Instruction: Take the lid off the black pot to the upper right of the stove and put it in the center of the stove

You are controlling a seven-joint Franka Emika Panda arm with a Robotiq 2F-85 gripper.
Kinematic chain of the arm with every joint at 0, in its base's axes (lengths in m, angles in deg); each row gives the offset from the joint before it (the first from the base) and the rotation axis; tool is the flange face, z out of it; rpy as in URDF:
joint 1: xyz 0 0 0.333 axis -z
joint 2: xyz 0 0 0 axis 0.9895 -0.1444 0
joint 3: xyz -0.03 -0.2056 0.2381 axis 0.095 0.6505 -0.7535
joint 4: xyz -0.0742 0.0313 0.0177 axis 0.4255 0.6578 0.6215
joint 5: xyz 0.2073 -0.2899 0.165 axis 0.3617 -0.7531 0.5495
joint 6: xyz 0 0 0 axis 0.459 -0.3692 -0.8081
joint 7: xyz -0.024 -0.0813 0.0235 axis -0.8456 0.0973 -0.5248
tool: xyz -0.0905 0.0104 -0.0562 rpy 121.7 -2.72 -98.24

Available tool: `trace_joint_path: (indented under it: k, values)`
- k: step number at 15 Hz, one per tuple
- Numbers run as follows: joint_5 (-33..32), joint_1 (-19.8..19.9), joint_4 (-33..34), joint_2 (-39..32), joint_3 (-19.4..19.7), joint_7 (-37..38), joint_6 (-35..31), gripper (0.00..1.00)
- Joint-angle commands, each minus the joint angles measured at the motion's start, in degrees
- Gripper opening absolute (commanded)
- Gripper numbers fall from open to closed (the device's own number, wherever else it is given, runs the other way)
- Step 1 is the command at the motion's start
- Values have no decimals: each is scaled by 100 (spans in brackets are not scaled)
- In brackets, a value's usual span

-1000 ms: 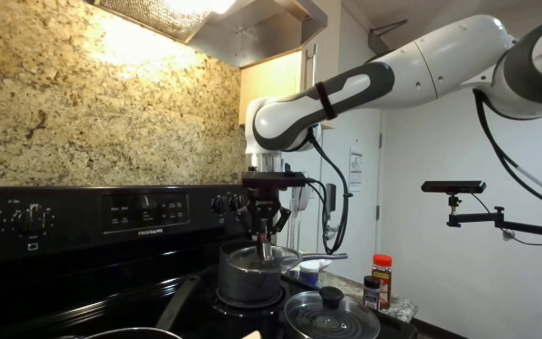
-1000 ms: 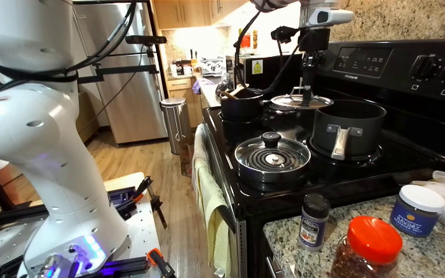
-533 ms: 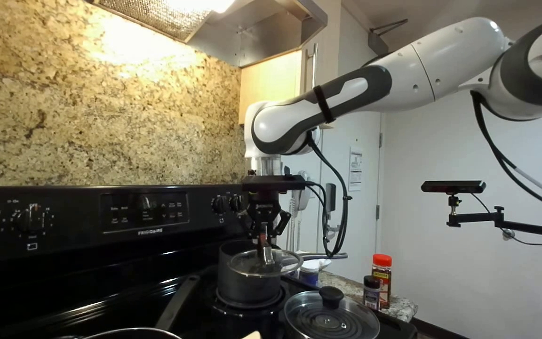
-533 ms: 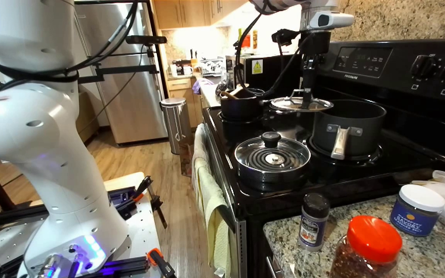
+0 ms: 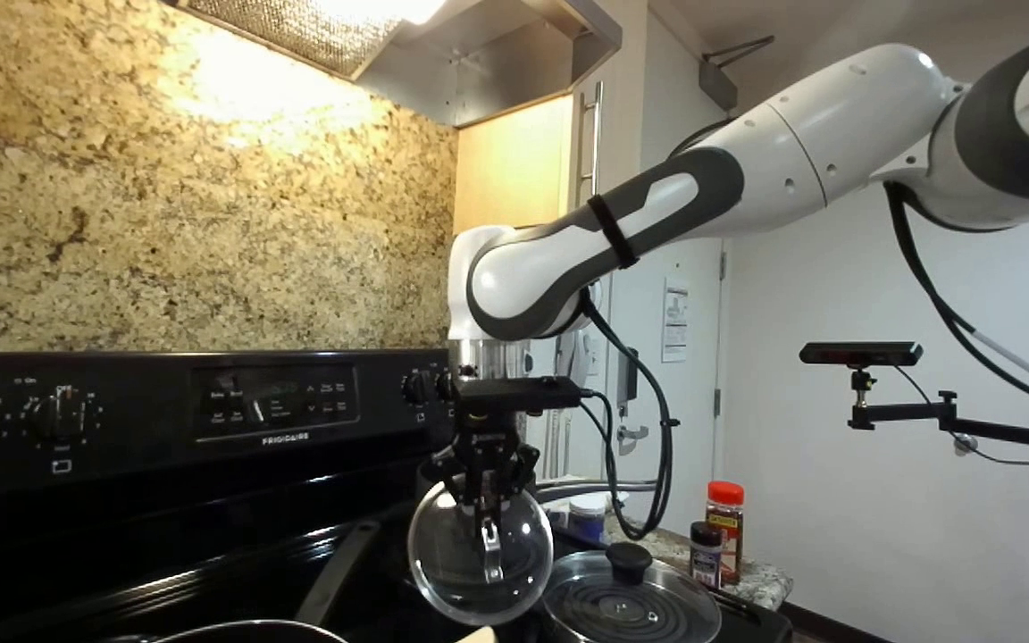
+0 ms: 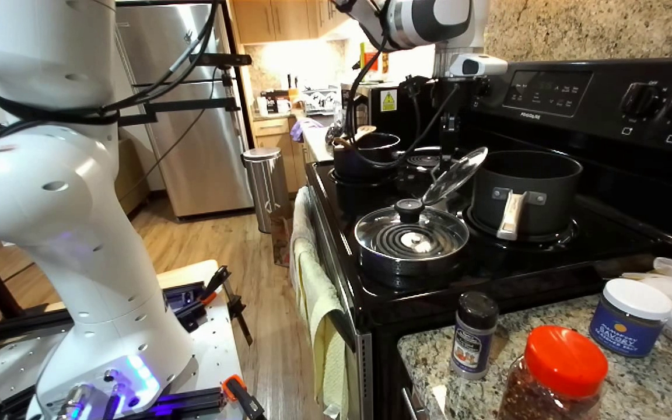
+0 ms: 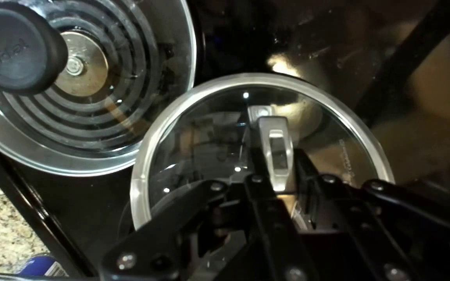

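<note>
The glass lid point(image 5: 447, 563) hangs steeply tilted on edge; it also shows in an exterior view point(image 6: 458, 175) and in the wrist view point(image 7: 205, 148). My gripper point(image 5: 486, 522) points down with its fingers on both sides of the lid's metal handle point(image 7: 277, 152), shut on it. The black pot point(image 6: 525, 198) stands uncovered, its silver handle toward the counter; the lid's upper edge is close beside its rim. The lid's lower edge is partly hidden behind a dark knob, so I cannot tell whether it touches anything. The stove point(image 6: 598, 251) lies below.
A pan with a wider glass lid point(image 6: 365, 239) and dark knob point(image 6: 410, 210) stands close to the held lid. A dark pot point(image 6: 365, 160) with wooden utensils is farther along the stove. A long dark pan handle point(image 5: 336, 572) crosses the cooktop. Spice jars point(image 6: 473, 335) stand on the counter.
The lid has swung from nearly level to steeply tilted. My gripper has moved lower and toward the stove's front, away from the black pot's rim. The pots have stayed in place.
</note>
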Motion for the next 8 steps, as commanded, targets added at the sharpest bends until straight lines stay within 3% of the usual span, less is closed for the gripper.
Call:
trace_joint_path:
  k: [1,8]
  values:
    - [149,-30,-469,192,-84,-331,-418,11]
    - [232,-141,-832,151,-227,-592,-723,11]
